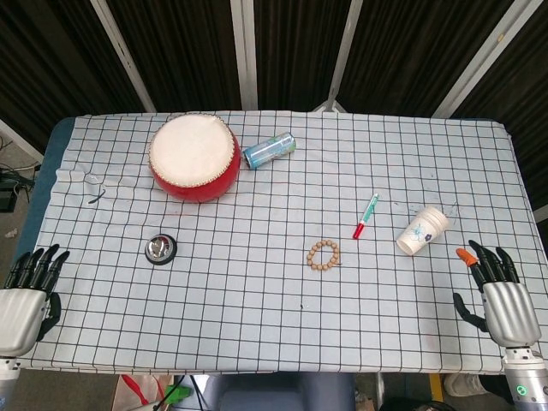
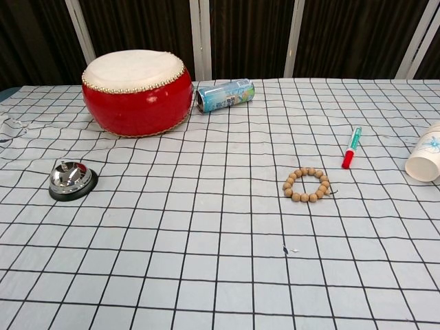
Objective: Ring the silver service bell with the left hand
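Observation:
The silver service bell (image 1: 160,248) on its black base sits on the checked cloth, left of centre; the chest view shows the bell (image 2: 71,179) at the left. My left hand (image 1: 26,300) hovers at the table's front left corner, well left of and nearer than the bell, fingers spread and holding nothing. Over at the front right corner my right hand (image 1: 498,295) is also empty with its fingers apart. Neither hand shows in the chest view.
A red drum (image 1: 194,157) stands behind the bell, with a lying can (image 1: 269,150) to its right. A bead bracelet (image 1: 324,255), a pen (image 1: 366,215) and a tipped paper cup (image 1: 422,229) lie toward the right. A small clear object (image 1: 92,181) sits near the left edge.

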`<action>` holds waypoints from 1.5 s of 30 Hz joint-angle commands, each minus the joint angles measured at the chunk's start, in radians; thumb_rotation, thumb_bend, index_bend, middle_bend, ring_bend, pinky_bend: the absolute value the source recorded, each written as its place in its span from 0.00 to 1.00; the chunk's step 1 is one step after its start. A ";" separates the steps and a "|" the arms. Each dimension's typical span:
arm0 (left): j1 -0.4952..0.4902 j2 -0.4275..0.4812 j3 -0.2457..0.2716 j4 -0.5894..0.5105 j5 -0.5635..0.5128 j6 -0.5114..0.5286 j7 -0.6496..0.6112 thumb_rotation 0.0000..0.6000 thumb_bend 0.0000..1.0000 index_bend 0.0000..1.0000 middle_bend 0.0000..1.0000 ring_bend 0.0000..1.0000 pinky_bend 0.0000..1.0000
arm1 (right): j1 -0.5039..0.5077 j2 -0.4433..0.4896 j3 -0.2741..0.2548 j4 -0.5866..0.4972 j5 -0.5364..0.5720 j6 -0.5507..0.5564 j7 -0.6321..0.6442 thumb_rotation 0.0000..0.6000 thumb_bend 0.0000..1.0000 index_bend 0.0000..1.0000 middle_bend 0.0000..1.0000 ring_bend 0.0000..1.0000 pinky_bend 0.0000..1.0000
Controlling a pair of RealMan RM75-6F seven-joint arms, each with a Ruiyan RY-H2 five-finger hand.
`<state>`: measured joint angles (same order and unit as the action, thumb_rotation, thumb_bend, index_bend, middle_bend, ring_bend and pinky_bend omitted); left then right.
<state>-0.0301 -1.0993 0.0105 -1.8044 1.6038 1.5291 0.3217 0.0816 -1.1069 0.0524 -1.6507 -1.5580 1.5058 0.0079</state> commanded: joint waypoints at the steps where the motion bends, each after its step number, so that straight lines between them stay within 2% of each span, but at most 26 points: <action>1: -0.011 -0.011 0.001 0.003 -0.004 -0.017 0.013 1.00 0.98 0.00 0.00 0.00 0.00 | 0.001 0.000 -0.003 0.002 -0.002 -0.003 -0.001 1.00 0.40 0.16 0.08 0.12 0.04; 9: -0.059 -0.038 -0.026 0.022 -0.026 -0.079 0.021 1.00 0.99 0.00 0.00 0.00 0.00 | 0.000 0.001 -0.001 0.007 0.008 -0.008 0.014 1.00 0.40 0.16 0.08 0.12 0.04; 16: -0.193 -0.093 -0.091 0.078 -0.142 -0.280 0.065 1.00 1.00 0.00 0.00 0.00 0.00 | 0.004 -0.004 -0.006 0.004 0.003 -0.018 0.005 1.00 0.40 0.16 0.08 0.12 0.04; 22: -0.298 -0.180 -0.130 0.136 -0.221 -0.403 0.139 1.00 1.00 0.00 0.00 0.00 0.00 | 0.007 -0.006 -0.005 0.006 0.012 -0.027 0.002 1.00 0.40 0.16 0.08 0.12 0.04; 26: -0.352 -0.242 -0.137 0.185 -0.261 -0.461 0.193 1.00 1.00 0.00 0.00 0.00 0.00 | 0.007 -0.006 -0.004 0.009 0.017 -0.030 0.004 1.00 0.40 0.16 0.08 0.12 0.04; 35: -0.421 -0.363 -0.146 0.298 -0.341 -0.501 0.260 1.00 1.00 0.00 0.00 0.00 0.00 | 0.011 -0.010 -0.003 0.015 0.027 -0.042 0.005 1.00 0.40 0.16 0.08 0.12 0.04; 45: -0.467 -0.438 -0.141 0.390 -0.407 -0.529 0.291 1.00 1.00 0.00 0.00 0.00 0.00 | 0.014 -0.012 -0.003 0.017 0.031 -0.049 0.002 1.00 0.40 0.16 0.08 0.12 0.04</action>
<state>-0.4911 -1.5294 -0.1329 -1.4227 1.2033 1.0063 0.6101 0.0953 -1.1186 0.0497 -1.6331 -1.5270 1.4572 0.0097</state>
